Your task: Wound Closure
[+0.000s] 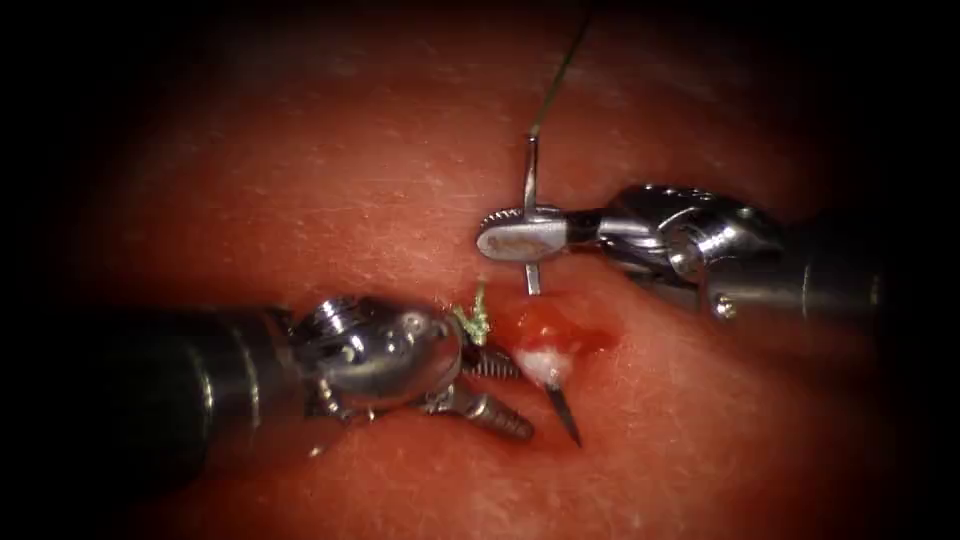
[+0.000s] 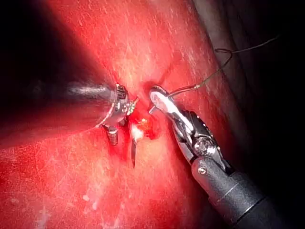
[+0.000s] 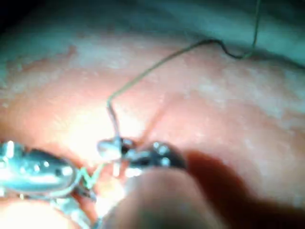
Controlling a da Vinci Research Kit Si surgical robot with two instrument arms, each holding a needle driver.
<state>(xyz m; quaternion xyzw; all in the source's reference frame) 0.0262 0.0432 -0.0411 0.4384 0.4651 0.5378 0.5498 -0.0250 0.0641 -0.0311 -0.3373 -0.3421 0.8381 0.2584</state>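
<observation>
The jaws of the right steel tool [image 1: 520,240] are clamping the curved steel needle [image 1: 532,215] near its thread end while its point [image 1: 566,415] is emerging below the red cut [image 1: 560,335], and the left tool's [image 1: 500,390] jaws are standing apart, empty, probably to receive that point.

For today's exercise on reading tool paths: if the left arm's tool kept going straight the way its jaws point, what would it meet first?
Probably the needle tip coming out of the tissue at the cut. The left tool, jaws open and empty, points right at it. The right tool holds the needle's rear. Depth is uncertain.
</observation>
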